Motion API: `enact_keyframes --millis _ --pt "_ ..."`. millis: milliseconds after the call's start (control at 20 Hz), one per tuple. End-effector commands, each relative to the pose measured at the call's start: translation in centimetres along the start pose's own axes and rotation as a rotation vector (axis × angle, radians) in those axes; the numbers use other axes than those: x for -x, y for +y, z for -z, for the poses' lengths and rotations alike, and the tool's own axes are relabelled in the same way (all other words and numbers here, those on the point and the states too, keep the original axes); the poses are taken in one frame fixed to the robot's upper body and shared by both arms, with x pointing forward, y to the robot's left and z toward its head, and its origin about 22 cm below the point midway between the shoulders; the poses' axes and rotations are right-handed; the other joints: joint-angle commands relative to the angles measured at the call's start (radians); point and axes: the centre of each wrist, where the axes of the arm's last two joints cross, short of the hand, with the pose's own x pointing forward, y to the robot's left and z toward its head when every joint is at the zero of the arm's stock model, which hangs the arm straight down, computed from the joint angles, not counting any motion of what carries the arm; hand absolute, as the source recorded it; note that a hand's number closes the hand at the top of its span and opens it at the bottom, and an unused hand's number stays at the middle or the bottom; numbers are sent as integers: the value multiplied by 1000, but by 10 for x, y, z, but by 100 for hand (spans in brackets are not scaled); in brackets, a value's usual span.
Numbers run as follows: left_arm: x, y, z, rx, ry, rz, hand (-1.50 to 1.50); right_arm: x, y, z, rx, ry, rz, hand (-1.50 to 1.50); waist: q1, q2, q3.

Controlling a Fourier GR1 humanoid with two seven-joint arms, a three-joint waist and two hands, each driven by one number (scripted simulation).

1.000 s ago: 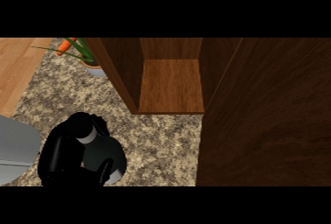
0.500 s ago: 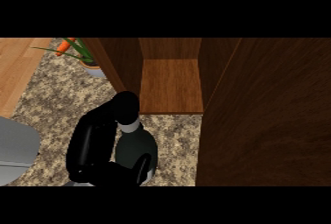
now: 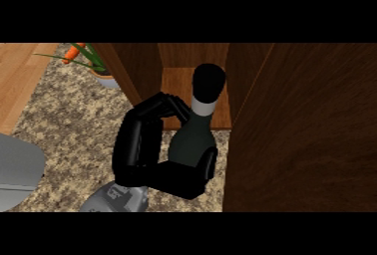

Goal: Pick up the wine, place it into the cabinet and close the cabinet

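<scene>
Kitchen: granite counter (image 3: 66, 119), wooden cabinet (image 3: 302, 124).

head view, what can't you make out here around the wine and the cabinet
- Wine bottle: base hidden by the hand curled round it.
- Which hand it is: unclear, forearm cut short by the lower edge.
- Other hand: nowhere in view.
- Cabinet: top cut off; open door hides the right.

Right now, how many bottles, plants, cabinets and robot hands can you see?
Wine bottle: 1
Potted plant: 1
Cabinet: 1
Hand, curled round the bottle: 1
Total: 4
</scene>
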Motion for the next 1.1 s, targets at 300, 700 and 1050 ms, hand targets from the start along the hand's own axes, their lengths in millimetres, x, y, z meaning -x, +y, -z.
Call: enact_keyframes --millis 300,700,1050 --pt "9 -27 42 -41 -10 78 150 -20 -12 -13 -20 -64 19 -150 -1 1 0" --pt "35 -30 25 -101 7 38 150 -23 2 -27 -33 -77 4 -150 -6 1 -1" --pt "62 -22 25 -139 12 10 150 -26 5 -22 -34 -63 21 -150 -8 2 -1"
